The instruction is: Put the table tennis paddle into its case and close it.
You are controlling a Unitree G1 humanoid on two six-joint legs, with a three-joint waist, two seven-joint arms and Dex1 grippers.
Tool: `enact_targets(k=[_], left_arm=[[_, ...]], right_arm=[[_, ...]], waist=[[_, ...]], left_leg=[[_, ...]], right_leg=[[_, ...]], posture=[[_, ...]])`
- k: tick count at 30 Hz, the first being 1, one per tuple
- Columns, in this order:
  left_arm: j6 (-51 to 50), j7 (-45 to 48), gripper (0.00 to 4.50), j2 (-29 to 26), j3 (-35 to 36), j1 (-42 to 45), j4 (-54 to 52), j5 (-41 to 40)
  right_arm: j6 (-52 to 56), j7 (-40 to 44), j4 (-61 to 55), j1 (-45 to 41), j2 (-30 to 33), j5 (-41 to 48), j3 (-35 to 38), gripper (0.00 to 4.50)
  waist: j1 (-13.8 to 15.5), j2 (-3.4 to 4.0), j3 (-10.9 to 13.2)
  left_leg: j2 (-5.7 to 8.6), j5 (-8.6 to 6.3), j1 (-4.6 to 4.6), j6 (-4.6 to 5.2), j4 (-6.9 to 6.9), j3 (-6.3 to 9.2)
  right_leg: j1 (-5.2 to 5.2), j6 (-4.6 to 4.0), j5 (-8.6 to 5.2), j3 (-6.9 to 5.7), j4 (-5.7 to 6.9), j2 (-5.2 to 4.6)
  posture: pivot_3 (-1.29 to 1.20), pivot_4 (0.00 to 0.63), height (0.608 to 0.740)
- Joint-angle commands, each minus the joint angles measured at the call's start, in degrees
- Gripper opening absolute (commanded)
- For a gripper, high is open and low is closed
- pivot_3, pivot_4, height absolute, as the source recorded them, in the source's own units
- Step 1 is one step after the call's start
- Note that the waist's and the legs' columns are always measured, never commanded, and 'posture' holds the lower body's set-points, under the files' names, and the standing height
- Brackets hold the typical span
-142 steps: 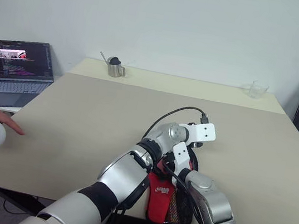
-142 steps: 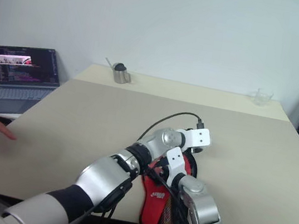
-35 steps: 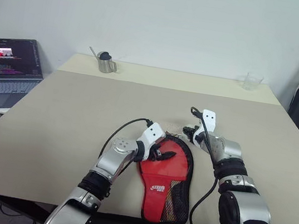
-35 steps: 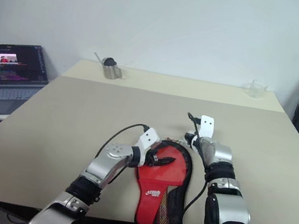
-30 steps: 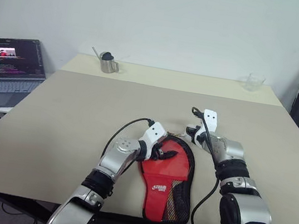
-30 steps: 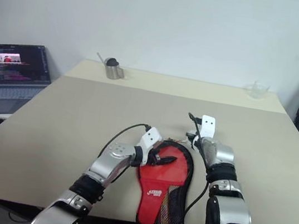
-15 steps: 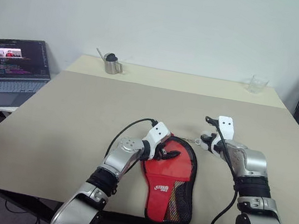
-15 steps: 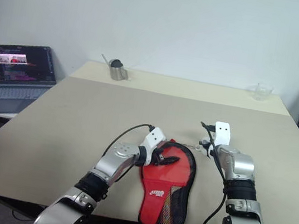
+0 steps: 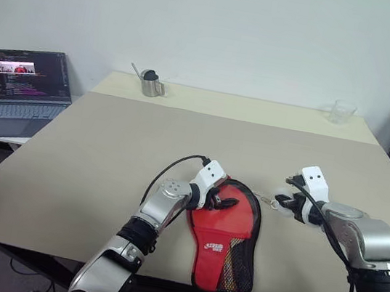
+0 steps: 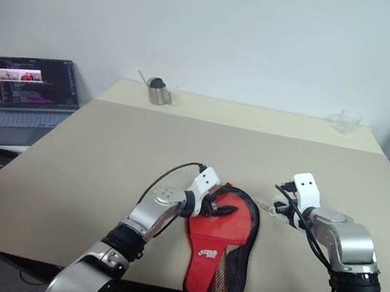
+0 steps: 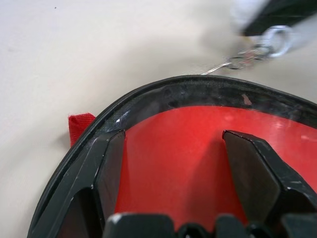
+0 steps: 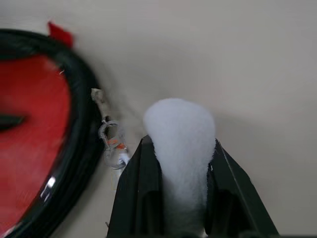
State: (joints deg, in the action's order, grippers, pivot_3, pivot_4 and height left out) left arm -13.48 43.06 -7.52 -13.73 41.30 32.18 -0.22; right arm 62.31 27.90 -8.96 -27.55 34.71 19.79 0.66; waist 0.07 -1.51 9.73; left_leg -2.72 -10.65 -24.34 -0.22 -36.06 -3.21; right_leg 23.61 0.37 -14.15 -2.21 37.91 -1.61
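Your desk carries one case, one paddle, one metal cup, one clear glass and, on a lower surface at the left, one open laptop.

The case is a paddle-shaped soft pouch lying flat at the near edge of the desk, between your two arms. Its rim is black fabric, its front is see-through, and its narrow near end shows dark mesh and a red band with a white logo. The paddle lies inside it: the round red rubber face fills the wide end behind the clear front. A small red tab sticks out from the black rim. A thin metal chain and ring lead off the rim toward your right arm.

Your left gripper rests over the wide end of the case with its two black fingers spread apart, pressing on the clear front and gripping nothing.

Your right gripper hovers just beside the case, to its right, its fingers closed on a soft white fluffy tuft at the end of the chain.

The cup is a small steel cylinder with a dark lid; the glass is a low transparent beaker. Both stand at the far edge, well apart.
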Motion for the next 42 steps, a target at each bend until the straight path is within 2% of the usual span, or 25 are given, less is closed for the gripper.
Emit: enact_targets(k=[1, 16, 29, 31, 42], left_arm=[[-1.29, -0.52, 3.43, -0.61, -1.23, -1.62, 3.69, 1.76], [-1.35, -0.28, 3.43, -0.74, -2.01, -1.59, 3.98, 2.04], [-1.57, 0.28, 3.43, -0.8, -3.11, -2.25, 3.36, 2.54], [-1.68, 0.37, 3.43, -0.84, -3.26, -2.37, 3.2, 2.57], [-1.72, 0.91, 3.43, -0.86, -4.15, -2.26, 3.28, 2.83]], right_arm=[[-0.43, 3.68, -4.62, 2.23, 3.22, 1.45, -0.16, 0.55], [-6.2, 15.01, -13.26, 13.67, 11.58, 3.36, -2.65, 0.55], [-16.34, 26.27, -20.05, 24.66, 17.84, 5.59, -2.7, 0.55], [-17.41, 27.52, -21.36, 26.52, 18.7, 5.89, -2.88, 0.55], [-20.87, 31.89, -25.35, 34.89, 21.65, 8.06, -2.01, 0.54]], waist=[[0.03, 0.0, 0.0], [-0.01, -0.02, 0.0], [0.01, -0.01, -0.02], [0.02, 0.01, -0.06], [0.35, 0.0, -0.13]], left_leg=[[-0.01, 0.0, 0.0, 0.0, 0.0, 0.01], [0.02, -0.01, 0.0, -0.02, 0.02, 0.29], [0.02, -0.04, 0.01, -0.06, 0.04, 0.52], [0.02, -0.05, 0.01, -0.07, 0.1, 0.63], [0.03, -0.18, -0.02, -0.1, 0.11, 0.8]], right_leg=[[-0.02, 0.0, 0.0, -0.03, -0.02, 0.0], [-0.12, -0.02, -0.02, -0.14, -0.19, -0.01], [-0.29, -0.09, -0.06, -0.33, -0.42, -0.01], [-0.39, -0.3, -0.19, -0.43, -0.63, -0.01], [-0.5, -0.3, -0.2, -0.54, -0.88, 0.0]], posture=[[0.0, 0.15, 0.74], [0.0, 0.15, 0.74], [0.0, 0.15, 0.74], [0.0, 0.15, 0.74], [0.0, 0.15, 0.74]])
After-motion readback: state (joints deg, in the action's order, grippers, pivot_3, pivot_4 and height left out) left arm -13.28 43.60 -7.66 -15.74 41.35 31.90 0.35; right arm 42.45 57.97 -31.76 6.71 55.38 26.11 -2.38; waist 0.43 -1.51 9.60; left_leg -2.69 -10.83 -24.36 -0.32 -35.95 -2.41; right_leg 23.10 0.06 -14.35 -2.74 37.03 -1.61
